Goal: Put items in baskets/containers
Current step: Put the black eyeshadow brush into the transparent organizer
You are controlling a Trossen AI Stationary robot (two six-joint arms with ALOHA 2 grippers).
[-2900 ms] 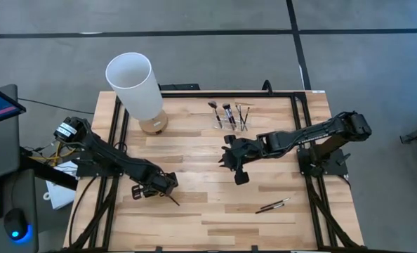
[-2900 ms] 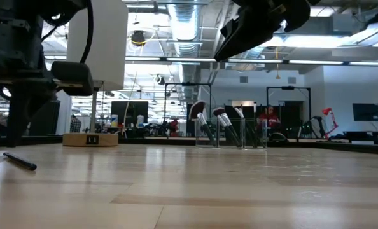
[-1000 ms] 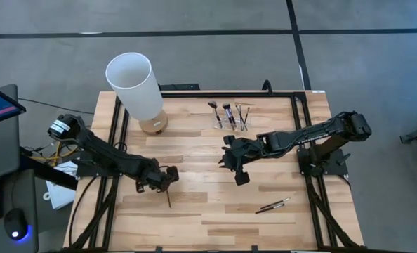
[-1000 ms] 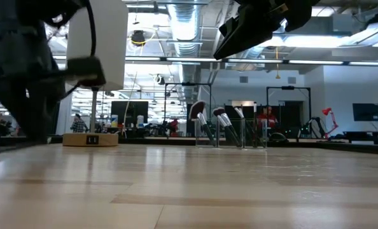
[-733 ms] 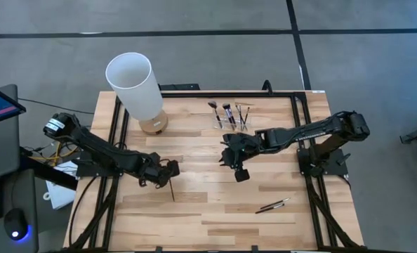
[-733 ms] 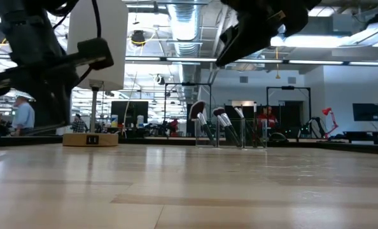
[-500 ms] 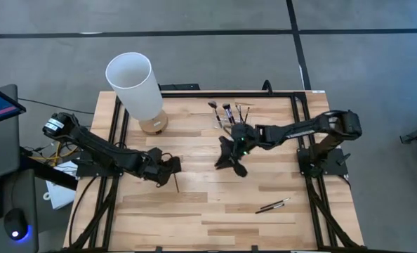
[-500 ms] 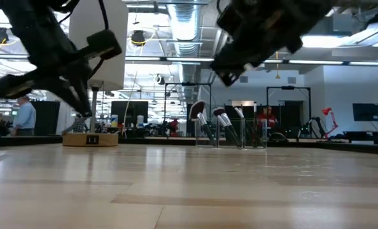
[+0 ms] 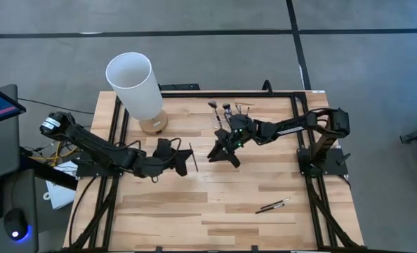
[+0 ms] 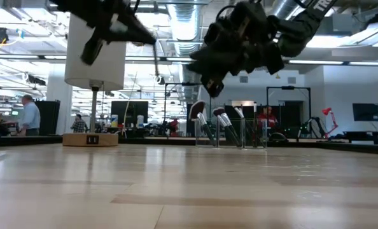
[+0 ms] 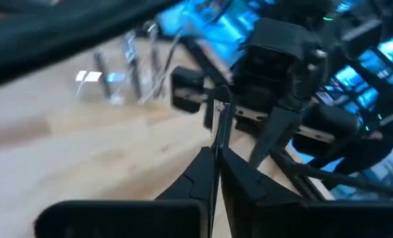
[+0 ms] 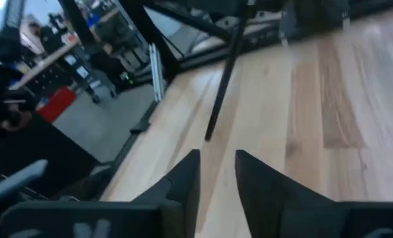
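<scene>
My left gripper (image 9: 183, 156) is shut on a thin dark makeup brush (image 9: 193, 159), held high over the middle of the table. My right gripper (image 9: 214, 153) hovers just to its right, facing it. It is open (image 12: 216, 175), with nothing between the fingers and the brush (image 12: 224, 79) a short way ahead. The clear holder (image 9: 231, 118) stands near the far edge with several brushes upright in it. Two more brushes (image 9: 273, 205) lie flat on the wood at the near right. My left gripper pinches the brush's dark handle (image 11: 216, 135) between its two fingers, which come level from the table's left and lie across it. The brush is lifted clear of the table and stands steeply tilted (image 10: 156, 60).
A tall white cylinder (image 9: 135, 84) on a wooden base stands at the far left. The black frame rails (image 9: 303, 105) run along the table's edges. Bare wood lies between the arms and the near edge. People show in the room beyond the table (image 10: 30, 114).
My left gripper has risen with the brush, lifting it clear of the table, and carried it right and toward the far edge. My right gripper has swung toward the far left and turned toward the brush.
</scene>
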